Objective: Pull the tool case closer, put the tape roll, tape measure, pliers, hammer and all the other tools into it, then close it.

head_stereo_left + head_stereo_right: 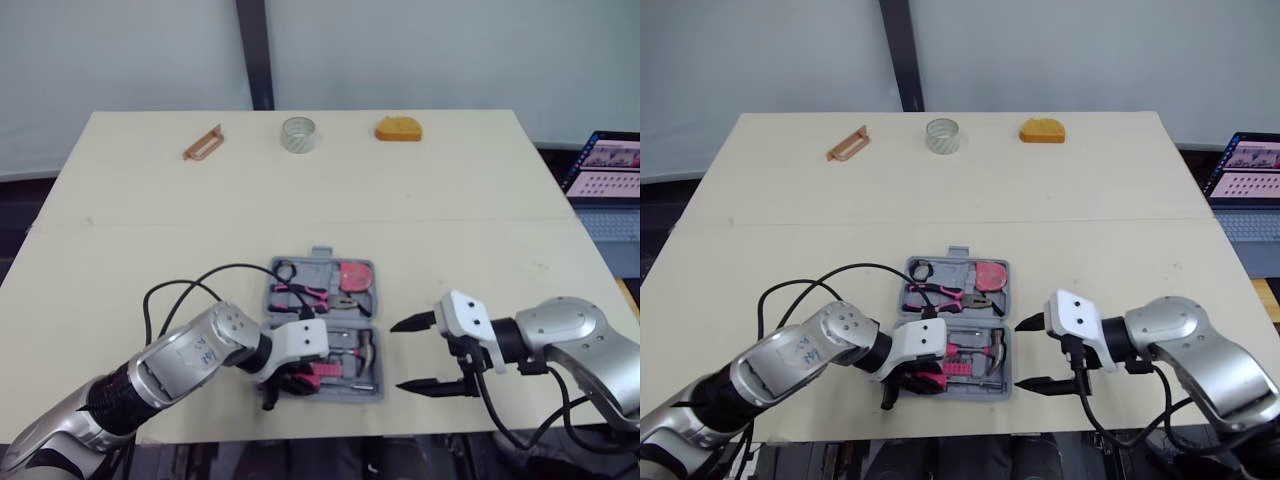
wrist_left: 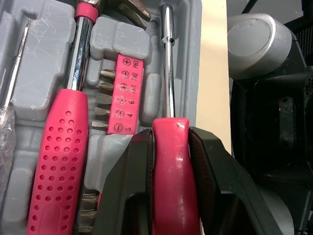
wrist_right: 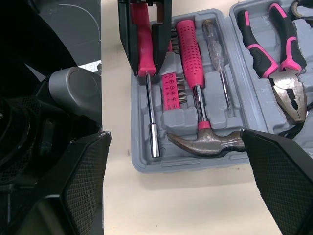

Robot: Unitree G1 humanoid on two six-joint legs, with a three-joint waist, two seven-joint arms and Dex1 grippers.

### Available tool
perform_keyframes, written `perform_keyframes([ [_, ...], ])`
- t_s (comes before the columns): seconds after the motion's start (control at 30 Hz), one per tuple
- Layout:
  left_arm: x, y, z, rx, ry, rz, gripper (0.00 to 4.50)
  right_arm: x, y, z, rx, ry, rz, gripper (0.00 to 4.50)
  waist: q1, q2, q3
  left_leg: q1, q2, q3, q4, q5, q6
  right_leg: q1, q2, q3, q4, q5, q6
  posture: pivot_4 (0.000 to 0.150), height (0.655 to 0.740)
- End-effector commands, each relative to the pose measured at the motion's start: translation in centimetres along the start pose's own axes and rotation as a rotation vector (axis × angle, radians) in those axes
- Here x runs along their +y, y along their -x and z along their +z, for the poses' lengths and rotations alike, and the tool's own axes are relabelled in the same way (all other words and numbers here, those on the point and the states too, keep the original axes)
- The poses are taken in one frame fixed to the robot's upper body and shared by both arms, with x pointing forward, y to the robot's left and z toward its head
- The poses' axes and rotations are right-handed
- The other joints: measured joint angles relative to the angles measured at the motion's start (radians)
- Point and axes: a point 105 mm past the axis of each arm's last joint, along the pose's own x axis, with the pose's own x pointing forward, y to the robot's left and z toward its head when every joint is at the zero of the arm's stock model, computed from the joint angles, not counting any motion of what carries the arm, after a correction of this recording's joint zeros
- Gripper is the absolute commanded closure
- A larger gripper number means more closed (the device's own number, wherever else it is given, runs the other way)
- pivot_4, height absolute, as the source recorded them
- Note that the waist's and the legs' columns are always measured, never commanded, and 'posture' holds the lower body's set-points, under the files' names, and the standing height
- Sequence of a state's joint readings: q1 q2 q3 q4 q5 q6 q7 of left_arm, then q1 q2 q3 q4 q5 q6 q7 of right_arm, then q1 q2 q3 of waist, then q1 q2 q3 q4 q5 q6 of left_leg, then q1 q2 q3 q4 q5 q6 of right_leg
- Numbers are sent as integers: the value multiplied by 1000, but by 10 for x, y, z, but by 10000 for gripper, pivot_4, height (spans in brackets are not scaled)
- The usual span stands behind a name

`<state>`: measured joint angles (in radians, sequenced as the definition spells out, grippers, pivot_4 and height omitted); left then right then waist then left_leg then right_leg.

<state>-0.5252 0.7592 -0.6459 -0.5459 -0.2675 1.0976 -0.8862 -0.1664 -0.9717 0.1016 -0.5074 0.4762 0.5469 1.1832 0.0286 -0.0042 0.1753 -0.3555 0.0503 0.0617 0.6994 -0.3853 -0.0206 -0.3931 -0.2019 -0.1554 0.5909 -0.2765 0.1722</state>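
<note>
- The grey tool case lay open on the pale table, near its front edge and between the two arms.
- The left gripper reached into the front half of the case. Its two black fingers were closed on the pink handle of a driver, one finger on each side of the handle.
- The metal shaft of the driver lay along the case wall nearest the front edge of the table.
- Next to the driver, a pink bit holder and a hammer with a pink handle sat in their slots.
- A thin screwdriver with a clear handle lay beside the hammer.
- The pliers, with black and pink handles, lay in the other half of the case.
- The right gripper hovered just beside the right side of the case, its fingers spread wide with nothing between them.
- The tape roll stood at the far edge of the table, well apart from the case.
- An orange-yellow thing shaped like a slice of bread lay to the right of the roll, and a flat brown tool lay to its left.
- A laptop showed beyond the right edge of the table.
</note>
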Motion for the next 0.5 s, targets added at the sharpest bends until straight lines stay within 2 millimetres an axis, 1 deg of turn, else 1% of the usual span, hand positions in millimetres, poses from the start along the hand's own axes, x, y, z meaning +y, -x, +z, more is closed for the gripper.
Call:
perform_keyframes([
  [0.03, -4, 1, 7, -20, -45, -3, 38924, 1, 1, 11, -31, 37, -5, 0, 0, 0, 0, 0, 0, 0, 0, 0, 0, 0, 0, 0, 0, 0, 0, 1500, 7400],
  [0.1, -4, 1, 7, -21, -46, -3, 38924, 1, 1, 11, -30, 37, -5, 0, 0, 0, 0, 0, 0, 0, 0, 0, 0, 0, 0, 0, 0, 0, 0, 1500, 7400],
  [0.17, -6, 1, 8, -23, -56, -12, 28755, 1, 1, 12, -31, 38, -6, 0, 0, 0, 0, 0, 0, 0, 0, 0, 0, 0, 0, 0, 0, 0, 0, 1500, 7400],
  [0.2, -7, 1, 8, -25, -61, -19, 25126, 1, 1, 12, -31, 38, -6, 0, 0, 0, 0, 0, 0, 0, 0, 0, 0, 0, 0, 0, 0, 0, 0, 1500, 7400],
  [0.27, -9, 0, 8, -27, -63, -25, 16080, 1, 1, 13, -32, 38, -5, 0, 0, 0, 0, 0, 0, 0, 0, 0, 0, 0, 0, 0, 0, 0, 0, 1500, 7400],
  [0.37, -10, 0, 9, -34, -53, -26, 581, 1, 1, 13, -32, 36, -3, 0, 0, 0, 0, 0, 0, 0, 0, 0, 0, 0, 0, 0, 0, 0, 0, 1500, 7400],
  [0.5, -13, 1, 10, -42, -41, -29, 129, 2, 2, 14, -35, 33, 2, 0, 0, 0, 0, 0, 0, 0, 0, 0, 0, 0, 0, 0, 0, 0, 0, 1500, 7400],
])
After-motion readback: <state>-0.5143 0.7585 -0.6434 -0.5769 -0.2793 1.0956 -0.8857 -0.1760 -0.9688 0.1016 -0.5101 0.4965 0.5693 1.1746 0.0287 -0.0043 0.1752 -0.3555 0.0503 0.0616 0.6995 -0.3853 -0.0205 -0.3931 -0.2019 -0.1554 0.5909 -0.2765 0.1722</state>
